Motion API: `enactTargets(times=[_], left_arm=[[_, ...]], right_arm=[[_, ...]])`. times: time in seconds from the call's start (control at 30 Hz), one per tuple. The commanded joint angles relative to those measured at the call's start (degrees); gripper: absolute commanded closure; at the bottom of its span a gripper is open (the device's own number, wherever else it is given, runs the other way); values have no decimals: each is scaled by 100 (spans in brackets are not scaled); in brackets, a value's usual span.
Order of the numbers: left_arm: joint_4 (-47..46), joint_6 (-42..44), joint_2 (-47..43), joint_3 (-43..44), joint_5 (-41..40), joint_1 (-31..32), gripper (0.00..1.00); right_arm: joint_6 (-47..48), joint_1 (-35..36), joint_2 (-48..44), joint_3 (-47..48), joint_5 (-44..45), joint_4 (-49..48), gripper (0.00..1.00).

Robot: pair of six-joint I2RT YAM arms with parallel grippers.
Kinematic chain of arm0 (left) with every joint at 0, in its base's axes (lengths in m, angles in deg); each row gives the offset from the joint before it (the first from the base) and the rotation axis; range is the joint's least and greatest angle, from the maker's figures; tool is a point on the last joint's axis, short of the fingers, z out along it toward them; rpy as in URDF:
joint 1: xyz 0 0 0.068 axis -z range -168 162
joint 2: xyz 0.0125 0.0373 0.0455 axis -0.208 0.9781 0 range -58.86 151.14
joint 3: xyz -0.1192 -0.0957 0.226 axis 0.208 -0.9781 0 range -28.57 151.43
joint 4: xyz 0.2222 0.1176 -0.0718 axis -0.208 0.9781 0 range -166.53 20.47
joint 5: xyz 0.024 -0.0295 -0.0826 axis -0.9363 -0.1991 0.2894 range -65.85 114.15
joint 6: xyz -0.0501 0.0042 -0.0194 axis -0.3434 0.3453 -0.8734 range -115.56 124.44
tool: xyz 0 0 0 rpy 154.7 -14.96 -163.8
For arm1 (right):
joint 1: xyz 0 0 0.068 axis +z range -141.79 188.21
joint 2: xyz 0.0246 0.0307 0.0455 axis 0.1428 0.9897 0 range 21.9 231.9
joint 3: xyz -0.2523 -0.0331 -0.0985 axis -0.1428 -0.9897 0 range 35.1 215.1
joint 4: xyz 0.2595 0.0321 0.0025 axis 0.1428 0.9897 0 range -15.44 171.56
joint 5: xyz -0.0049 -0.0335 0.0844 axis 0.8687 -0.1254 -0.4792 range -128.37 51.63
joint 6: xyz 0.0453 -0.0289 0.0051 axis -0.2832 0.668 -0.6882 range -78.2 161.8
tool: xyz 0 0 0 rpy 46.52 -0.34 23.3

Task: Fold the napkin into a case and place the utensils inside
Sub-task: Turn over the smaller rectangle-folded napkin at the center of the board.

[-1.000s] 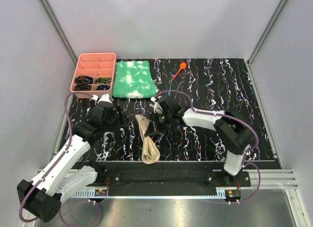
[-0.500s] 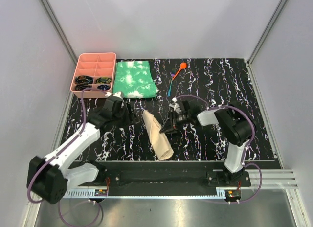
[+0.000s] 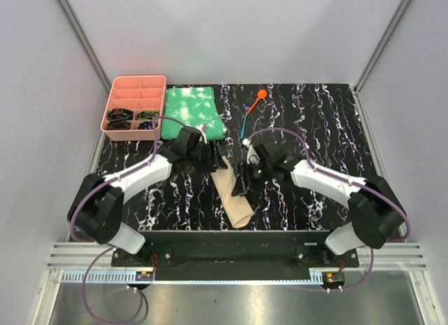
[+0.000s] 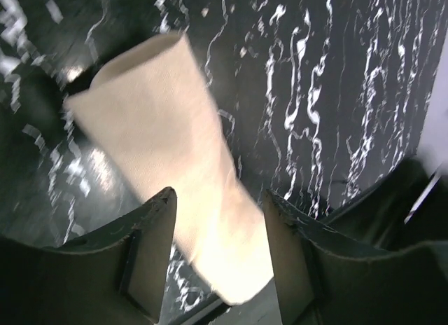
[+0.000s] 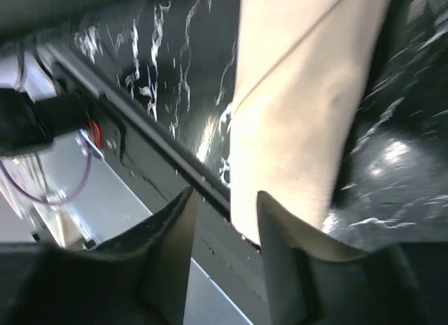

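Note:
The tan napkin [image 3: 234, 195] lies folded into a long narrow strip on the black marbled mat, running from the middle toward the near edge. My left gripper [image 3: 215, 160] is open just above its far end; the left wrist view shows the napkin [image 4: 157, 129] below and between the spread jaws [image 4: 218, 227]. My right gripper [image 3: 241, 181] is open and empty at the strip's right side; the right wrist view shows the napkin [image 5: 301, 108] beside its fingers [image 5: 224, 223]. The orange spoon [image 3: 260, 96] and the slim blue utensil [image 3: 243, 125] lie on the mat at the back.
A pink divided tray [image 3: 134, 87] with small dark items stands at the back left. A green-and-white mottled cloth [image 3: 191, 113] lies next to it. The napkin's near end reaches the mat's front edge by the black rail [image 3: 231, 251].
The napkin has shifted right and turned slightly. My left gripper has reached right to the napkin's far end. My right gripper has moved beside the strip's right edge.

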Motion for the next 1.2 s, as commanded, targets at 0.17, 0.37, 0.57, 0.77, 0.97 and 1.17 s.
enactTargets(times=[0.17,0.37,0.57,0.77,0.97,1.17], left_arm=[[-83,182,1822,1082,-113,-52,49],[566,612,2133,1601,-386,-96,51],[779,701,1282,1540,-421,-53,48],[963,657,341,1259,-403,-87,45],[1026,684,-933,601,-737,-105,37],[1008,648,-1637,389,-852,-96,33]], right_arm=[[-715,338,199,-1034,598,-335,66],[-557,346,70,-851,889,280,69],[-627,460,-494,-253,679,553,64],[-1048,645,269,-681,-78,-773,58],[-909,400,-62,-693,457,-452,43],[-671,-1012,-381,651,1554,245,17]])
